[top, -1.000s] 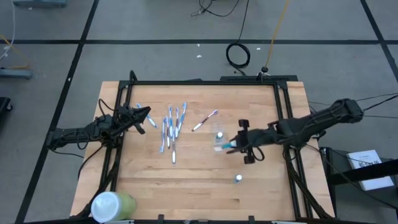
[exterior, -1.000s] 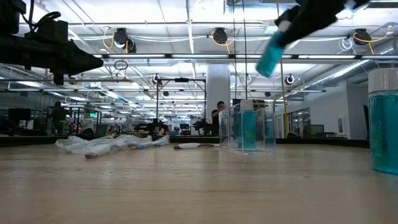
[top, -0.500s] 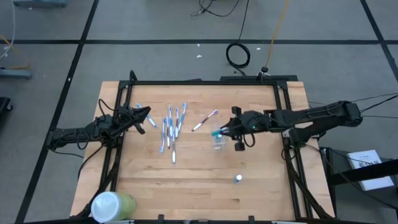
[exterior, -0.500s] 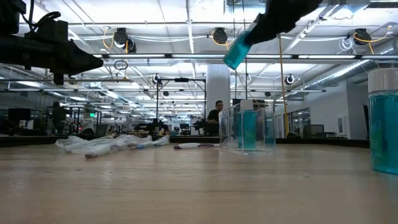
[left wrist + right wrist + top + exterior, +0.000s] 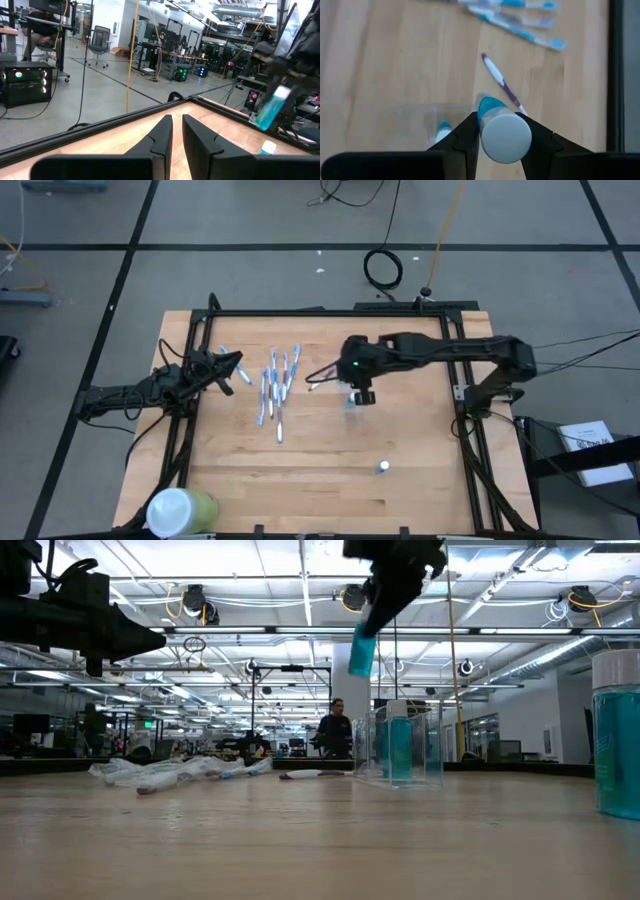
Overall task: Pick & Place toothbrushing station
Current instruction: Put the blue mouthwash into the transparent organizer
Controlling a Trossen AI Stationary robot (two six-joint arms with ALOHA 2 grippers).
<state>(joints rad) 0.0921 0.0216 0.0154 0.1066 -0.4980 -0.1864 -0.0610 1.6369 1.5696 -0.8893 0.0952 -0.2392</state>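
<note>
My right gripper (image 5: 356,380) hangs high above the table, just beyond the small clear cup (image 5: 351,402), shut on a blue tube with a white cap (image 5: 504,137). The cup (image 5: 400,745) stands upright and holds another blue tube (image 5: 398,740). A third tube (image 5: 383,467) stands on the table nearer the front. Several blue-and-white toothbrushes (image 5: 275,385) lie flat left of centre, and the pinkish-purple brush (image 5: 330,373) lies beside them. My left gripper (image 5: 236,366) is shut and empty, above the table's left side. My right gripper pinches the tube by its white cap (image 5: 492,115) between the two fingers, which point down from above. The blue body (image 5: 362,650) hangs tilted below the fingers, lifted clear of the table and higher than the cup's rim.
A large pale-green cylindrical container (image 5: 181,511) stands at the near left corner. A black frame (image 5: 330,313) runs along the table's far and side edges. Bare wood lies between the cup and the near edge.
My right gripper has carried the tube toward the table's left and far edges, from the right of the cup to a spot just past it. The tube has stayed clear of the table and hangs steeper now.
</note>
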